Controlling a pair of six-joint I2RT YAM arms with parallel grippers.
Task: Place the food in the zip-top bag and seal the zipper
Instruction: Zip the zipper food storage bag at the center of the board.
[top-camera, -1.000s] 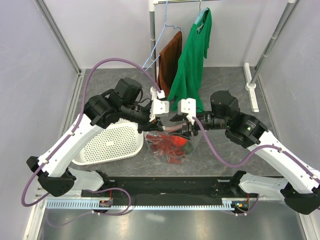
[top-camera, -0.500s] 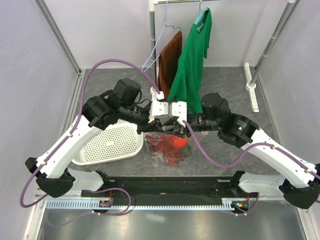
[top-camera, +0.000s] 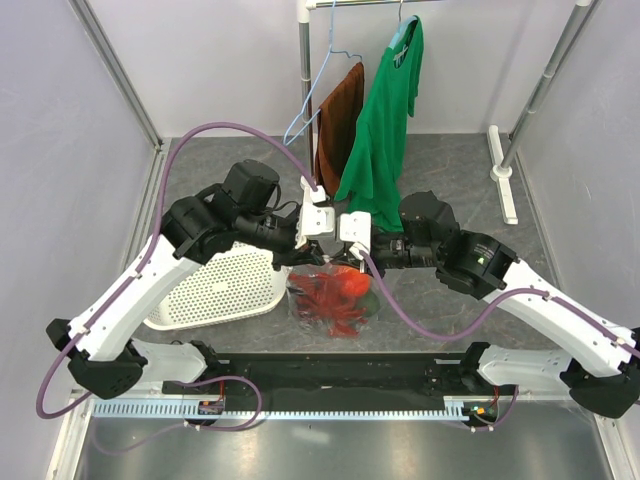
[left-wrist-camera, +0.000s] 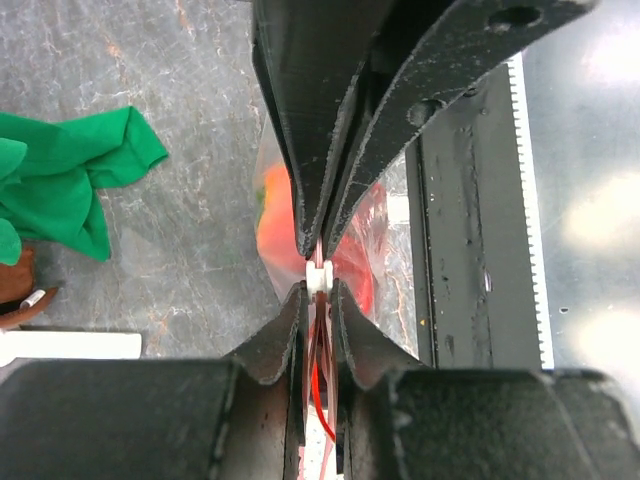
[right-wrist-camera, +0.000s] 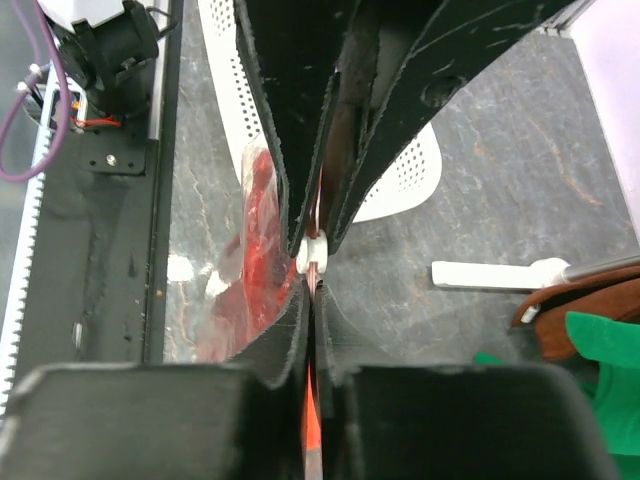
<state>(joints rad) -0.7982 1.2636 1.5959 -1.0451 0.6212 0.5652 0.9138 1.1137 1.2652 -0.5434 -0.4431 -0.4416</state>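
Pinching the zipper (left-wrist-camera: 319, 345), my left gripper (left-wrist-camera: 318, 282) and right gripper (right-wrist-camera: 313, 255) clamp it side by side, pressing it closed; the zip-top bag (top-camera: 303, 300) hangs beneath, food (top-camera: 345, 290) inside.

- A grey, mottled, stone-look bench top (top-camera: 450, 170) lies under even light.
- Plain pale lilac walls (top-camera: 200, 60) close its left, far and right edges.
- A white metal clothes rail (top-camera: 304, 60) at the far edge holds a green shirt (top-camera: 385, 130) and a brown cloth (top-camera: 338, 120).
- A black mounting strip (top-camera: 340, 372) runs along the near edge.
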